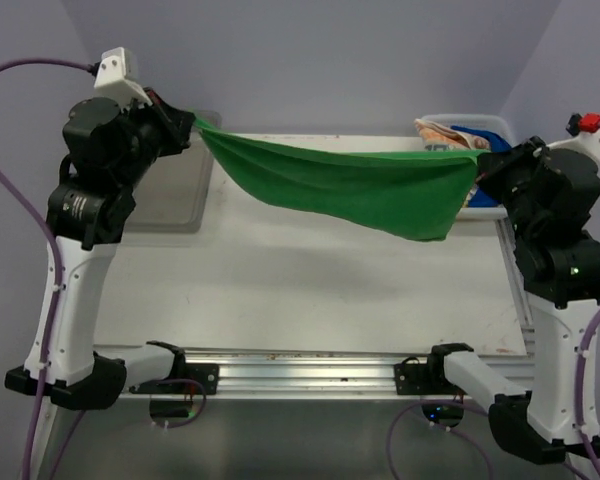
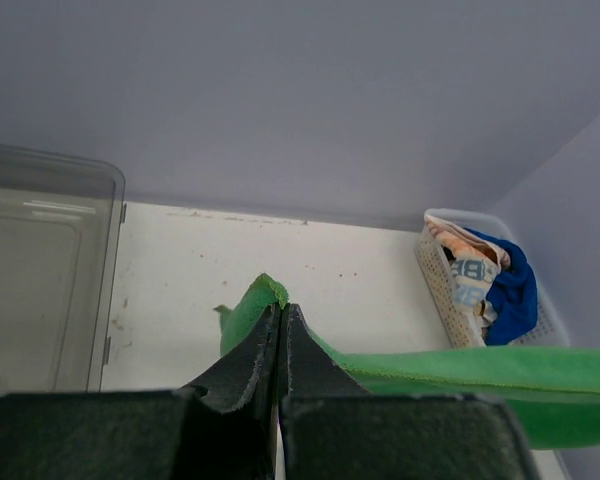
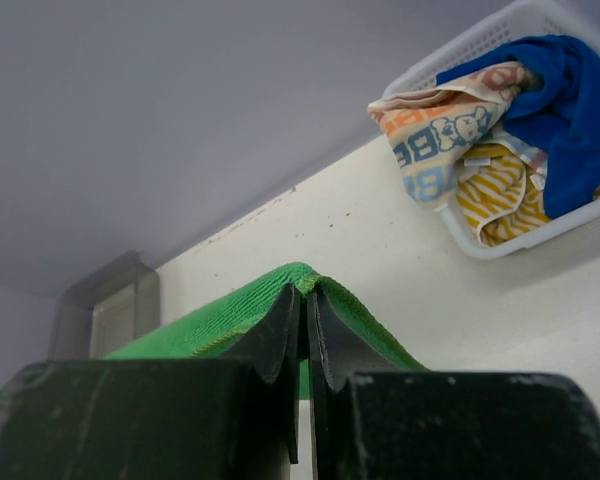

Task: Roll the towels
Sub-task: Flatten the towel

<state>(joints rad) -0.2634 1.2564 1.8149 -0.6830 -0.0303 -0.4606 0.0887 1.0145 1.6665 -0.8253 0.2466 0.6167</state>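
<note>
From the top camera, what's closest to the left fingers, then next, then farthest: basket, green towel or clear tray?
1. Green towel, pinched in the left fingers.
2. Clear tray, beside them on the left.
3. White basket, far right corner.

Green towel [image 1: 360,190] sags (corners pinched) between left claw [image 2: 280,312] and right claw [image 3: 302,294]; orange-and-white towel [image 3: 435,130], blue towel [image 3: 572,100] and yellow towel [image 3: 495,192] lie bunched beyond the right.

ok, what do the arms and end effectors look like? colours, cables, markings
Left arm and right arm match: white links, black joint housings, black bases. Each trails purple cables. The right arm carries a red connector and a green light. Left end effector and right end effector: matte black tapered fingers.
</note>
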